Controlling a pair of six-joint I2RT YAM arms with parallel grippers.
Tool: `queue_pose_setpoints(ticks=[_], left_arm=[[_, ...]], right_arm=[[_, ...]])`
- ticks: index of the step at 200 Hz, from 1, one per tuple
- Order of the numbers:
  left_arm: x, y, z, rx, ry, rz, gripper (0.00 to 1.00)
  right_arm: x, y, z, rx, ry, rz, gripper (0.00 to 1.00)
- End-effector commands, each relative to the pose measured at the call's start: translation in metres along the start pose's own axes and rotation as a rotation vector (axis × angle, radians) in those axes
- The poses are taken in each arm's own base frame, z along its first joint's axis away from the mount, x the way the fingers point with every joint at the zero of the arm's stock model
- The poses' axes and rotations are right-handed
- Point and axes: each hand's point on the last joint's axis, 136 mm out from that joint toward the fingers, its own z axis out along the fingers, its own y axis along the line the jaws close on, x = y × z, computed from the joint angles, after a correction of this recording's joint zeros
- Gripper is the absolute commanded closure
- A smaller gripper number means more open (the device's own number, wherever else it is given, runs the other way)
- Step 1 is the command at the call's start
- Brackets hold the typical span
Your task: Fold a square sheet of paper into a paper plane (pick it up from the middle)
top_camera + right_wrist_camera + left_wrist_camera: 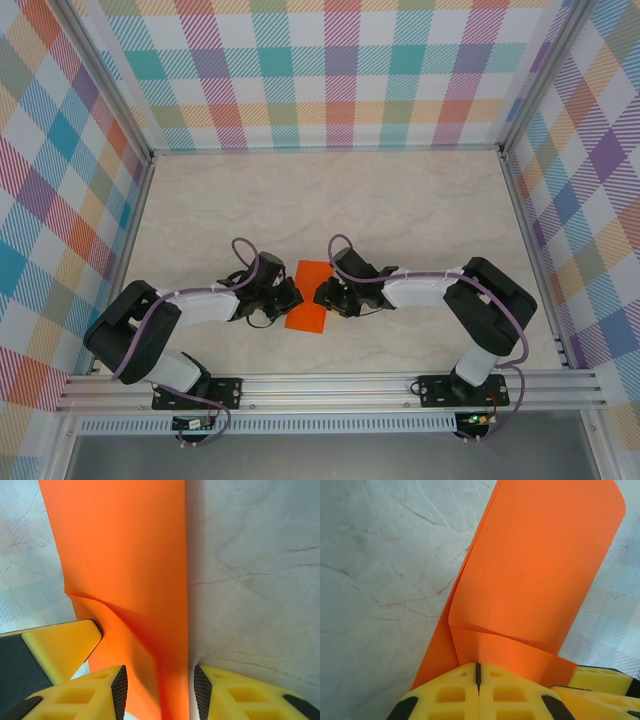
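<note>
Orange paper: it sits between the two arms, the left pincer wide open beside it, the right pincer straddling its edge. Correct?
Not the left pincer: the left wrist view shows it shut on the orange paper, its jaws pressed together. The rest holds, with the right pincer straddling the sheet's edge.
</note>
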Motion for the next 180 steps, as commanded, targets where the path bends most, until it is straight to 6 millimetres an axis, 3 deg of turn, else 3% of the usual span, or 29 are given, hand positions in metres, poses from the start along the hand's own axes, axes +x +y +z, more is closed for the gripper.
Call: queue_pose_setpoints(ticks=[1, 55, 134, 180], left_arm=[[0.002, 0.004, 0.002, -0.032, 0.009, 0.014, 1.00], [0.001, 0.005, 0.000, -0.036, -0.001, 0.011, 1.00], [-0.008, 0.004, -0.008, -0.042, -0.036, -0.012, 1.00], [-0.010, 0.006, -0.008, -0.042, -0.038, -0.022, 1.00]], right_arm=[[0.003, -0.002, 0.000, -0.024, -0.001, -0.007, 0.56], [0.001, 0.016, 0.000, -0.118, -0.008, -0.042, 0.56], [0.000, 0.008, -0.003, -0.121, -0.041, -0.034, 0.61], [0.003, 0.014, 0.000, -0.149, -0.014, -0.052, 0.62]])
